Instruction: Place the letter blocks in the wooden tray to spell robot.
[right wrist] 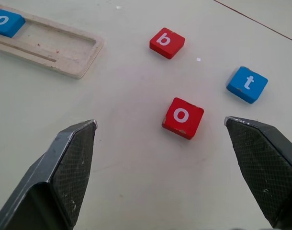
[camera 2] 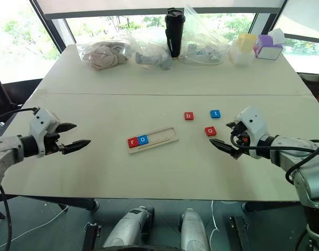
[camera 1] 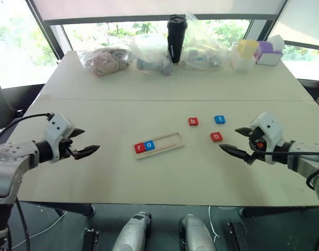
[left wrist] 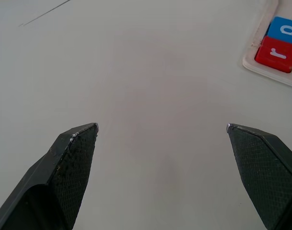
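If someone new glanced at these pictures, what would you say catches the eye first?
Probably the wooden tray at mid-table, with a red r block and a blue o block seated at its left end. To its right, a red b block, a blue t block and a red o block lie loose near the open right gripper.

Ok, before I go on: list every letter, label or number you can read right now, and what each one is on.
"r": red block at the left end of the wooden tray.
"o": blue block next to it in the tray.
"b": red block loose on the table.
"o": red block loose on the table.
"t": blue block loose on the table.
Black tumbler, bags and boxes at the far edge: no readable text.
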Controlling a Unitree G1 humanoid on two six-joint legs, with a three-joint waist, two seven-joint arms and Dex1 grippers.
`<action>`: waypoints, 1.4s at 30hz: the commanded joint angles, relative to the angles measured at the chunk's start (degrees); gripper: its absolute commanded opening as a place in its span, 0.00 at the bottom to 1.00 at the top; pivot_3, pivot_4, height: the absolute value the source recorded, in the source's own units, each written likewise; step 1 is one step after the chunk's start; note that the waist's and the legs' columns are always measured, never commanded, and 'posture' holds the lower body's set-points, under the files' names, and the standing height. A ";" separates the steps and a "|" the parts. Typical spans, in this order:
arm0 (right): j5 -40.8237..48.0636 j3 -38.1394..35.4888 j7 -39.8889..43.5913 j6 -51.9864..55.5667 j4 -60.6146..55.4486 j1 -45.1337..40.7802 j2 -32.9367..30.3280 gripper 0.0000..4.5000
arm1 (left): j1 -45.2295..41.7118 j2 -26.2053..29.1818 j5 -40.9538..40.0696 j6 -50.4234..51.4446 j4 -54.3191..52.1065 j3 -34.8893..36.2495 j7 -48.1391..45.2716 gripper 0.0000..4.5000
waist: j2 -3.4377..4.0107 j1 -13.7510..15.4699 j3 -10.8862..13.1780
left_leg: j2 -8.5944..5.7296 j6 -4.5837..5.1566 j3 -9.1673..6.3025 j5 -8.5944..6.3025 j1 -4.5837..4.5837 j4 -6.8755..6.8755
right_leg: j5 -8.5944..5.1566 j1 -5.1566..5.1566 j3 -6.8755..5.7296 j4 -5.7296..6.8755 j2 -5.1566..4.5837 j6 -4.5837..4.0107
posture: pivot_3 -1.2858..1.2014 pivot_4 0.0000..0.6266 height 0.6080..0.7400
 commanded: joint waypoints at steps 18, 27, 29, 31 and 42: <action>10.88 4.87 -13.28 14.07 -19.73 -0.68 11.93 0.99 | -16.01 -10.98 7.77 -8.62 8.47 -23.96 -10.98 1.00 | 0.02 -0.14 -0.02 | 0.07 0.08 0.01 0.04 -0.09 0.21 | 0.18 0.01 0.03 -0.04 0.13 0.08 | 0.52 0.24 1.00; 12.99 4.16 -12.33 14.99 -24.90 2.66 7.61 0.99 | -19.54 -15.84 15.92 -18.70 18.09 -28.23 -10.66 1.00 | 0.03 0.01 -0.04 | 0.15 0.09 0.00 0.05 -0.09 0.28 | 0.31 0.01 0.03 -0.02 0.23 0.17 | 0.52 0.24 1.00; 13.51 4.22 -12.24 14.92 -25.54 2.68 6.93 0.99 | -20.39 -17.09 17.71 -21.52 20.63 -28.42 -9.63 1.00 | 0.02 0.01 -0.04 | 0.15 0.09 0.00 0.05 -0.09 0.32 | 0.32 0.04 0.02 -0.02 0.23 0.16 | 0.52 0.24 1.00; 13.64 4.43 -12.62 14.80 -25.73 2.67 6.66 0.99 | -20.94 -18.20 18.41 -22.52 22.05 -28.44 -9.66 1.00 | 0.03 0.03 -0.05 | 0.15 0.09 0.00 0.05 -0.09 0.36 | 0.34 0.06 0.02 -0.02 0.23 0.13 | 0.52 0.24 1.00; 12.61 4.75 -13.64 13.09 -24.94 3.96 6.36 1.00 | -20.18 -19.85 20.82 -24.63 23.34 -29.01 -10.88 0.88 | 0.04 0.04 -0.09 | 0.15 0.10 0.00 0.06 -0.04 0.45 | 0.46 0.17 0.02 -0.04 0.24 0.30 | 0.52 0.24 1.00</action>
